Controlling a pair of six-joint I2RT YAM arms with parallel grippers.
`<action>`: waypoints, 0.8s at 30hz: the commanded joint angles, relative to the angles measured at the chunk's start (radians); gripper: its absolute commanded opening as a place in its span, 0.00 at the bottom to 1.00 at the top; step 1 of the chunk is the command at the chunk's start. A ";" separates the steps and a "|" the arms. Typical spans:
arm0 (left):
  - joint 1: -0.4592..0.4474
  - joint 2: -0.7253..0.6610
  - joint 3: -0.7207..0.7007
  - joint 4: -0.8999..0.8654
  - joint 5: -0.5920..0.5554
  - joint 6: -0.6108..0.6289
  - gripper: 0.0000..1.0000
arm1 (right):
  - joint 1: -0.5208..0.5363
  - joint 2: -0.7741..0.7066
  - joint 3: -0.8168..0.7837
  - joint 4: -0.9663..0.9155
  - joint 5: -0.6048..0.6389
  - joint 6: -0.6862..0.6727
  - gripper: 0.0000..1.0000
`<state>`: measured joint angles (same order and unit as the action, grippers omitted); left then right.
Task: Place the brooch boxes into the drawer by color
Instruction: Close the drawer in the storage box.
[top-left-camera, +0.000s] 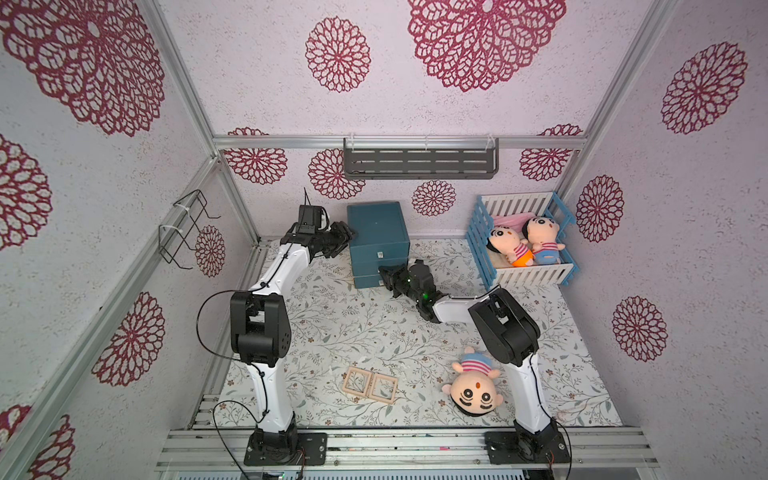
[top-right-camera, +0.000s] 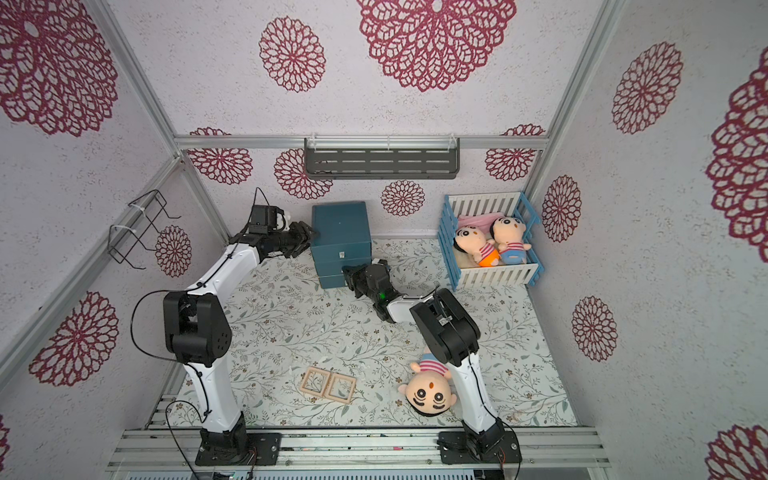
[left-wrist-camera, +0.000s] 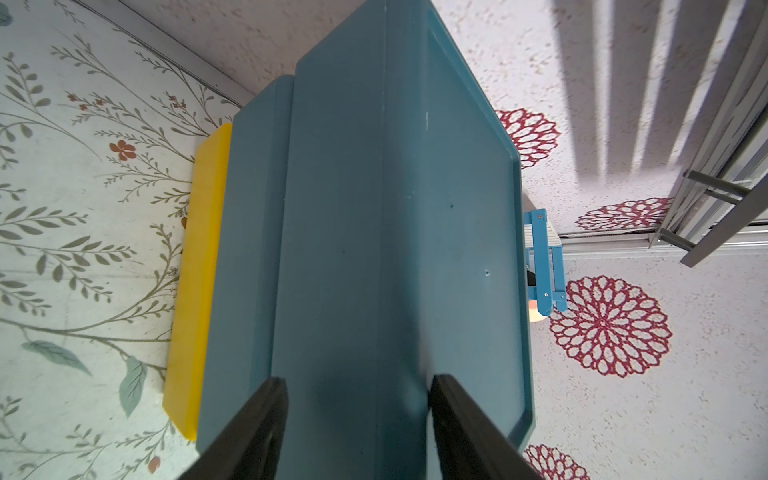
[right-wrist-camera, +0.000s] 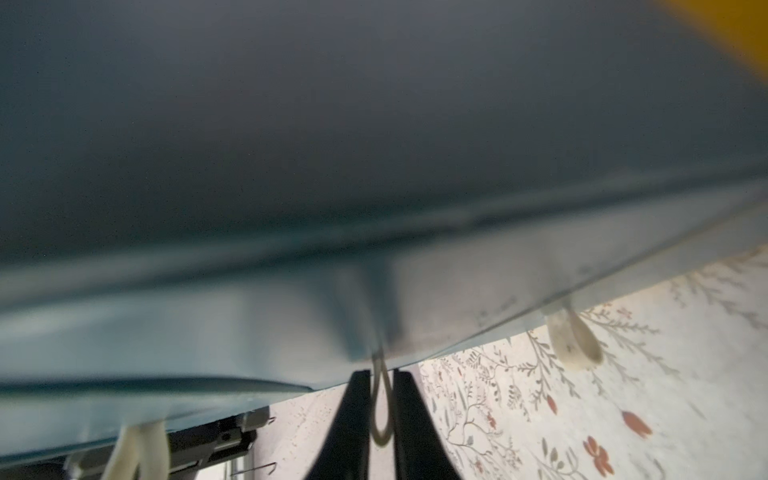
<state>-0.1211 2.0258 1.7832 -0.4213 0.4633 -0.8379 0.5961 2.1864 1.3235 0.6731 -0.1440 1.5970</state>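
Two light wood-coloured brooch boxes (top-left-camera: 356, 380) (top-left-camera: 383, 388) lie side by side on the flowered mat near the front, also in the other top view (top-right-camera: 316, 381) (top-right-camera: 341, 387). The teal drawer cabinet (top-left-camera: 376, 224) (top-right-camera: 340, 224) stands at the back. My left gripper (top-left-camera: 348, 235) (left-wrist-camera: 357, 380) is open, its fingers either side of the cabinet's upper left edge (left-wrist-camera: 374, 208). My right gripper (top-left-camera: 383, 276) (right-wrist-camera: 381, 372) is low at the cabinet's front. Its jaws stand slightly apart, and a white pull loop (right-wrist-camera: 381, 439) of a drawer hangs rounded between them.
A large plush doll (top-left-camera: 473, 386) lies at the front right beside the right arm. A blue and white crib (top-left-camera: 523, 274) with two dolls stands at the back right. A yellow board (left-wrist-camera: 199, 270) lies under the cabinet. A grey shelf (top-left-camera: 419, 164) hangs on the back wall.
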 joint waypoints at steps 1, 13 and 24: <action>-0.016 0.019 -0.024 -0.036 0.003 0.013 0.61 | 0.014 -0.047 -0.001 0.017 0.024 -0.011 0.39; -0.017 0.022 -0.021 -0.025 0.006 0.008 0.61 | 0.025 -0.226 -0.242 0.054 0.032 -0.087 0.54; -0.017 0.032 -0.011 -0.022 0.012 0.003 0.61 | 0.016 -0.107 -0.234 0.117 0.006 -0.092 0.52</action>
<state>-0.1226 2.0258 1.7832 -0.4194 0.4648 -0.8413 0.6174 2.0506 1.0554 0.7429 -0.1284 1.5341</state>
